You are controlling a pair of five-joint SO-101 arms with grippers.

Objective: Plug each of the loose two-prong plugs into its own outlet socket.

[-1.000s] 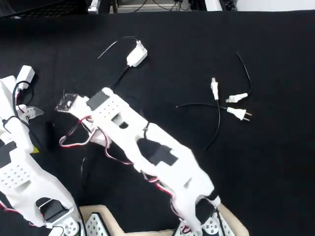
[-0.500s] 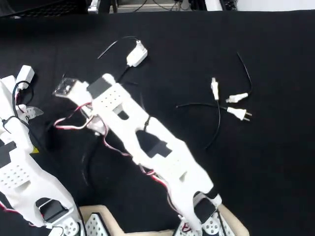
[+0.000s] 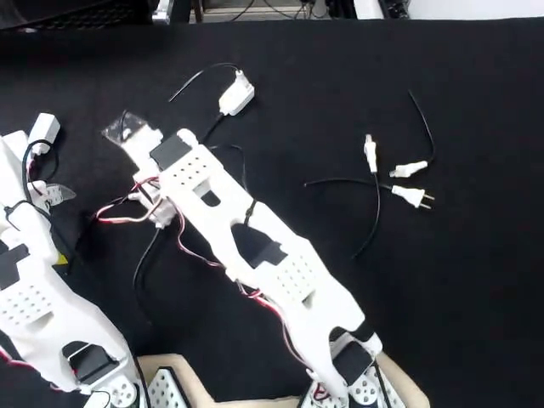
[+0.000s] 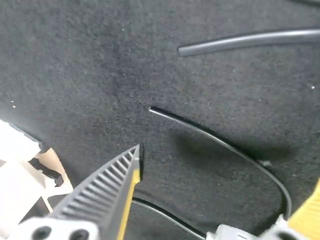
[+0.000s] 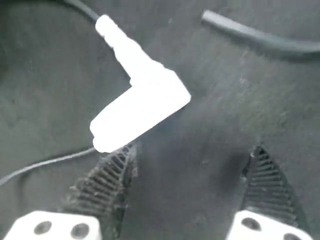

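Three plugs [image 3: 410, 169] lie loose on the right of the bench [image 3: 476, 280], their black leads crossing. A white socket [image 3: 236, 93] sits on the far side, left of centre, well apart from them. The right arm [image 3: 255, 246] stretches from the near edge diagonally toward the far left, low over the black cloth. Its hand [image 3: 121, 133] is left of the socket, partly open and gripping nothing. The left hand [image 3: 49, 194] hangs at the left edge; it grips nothing.
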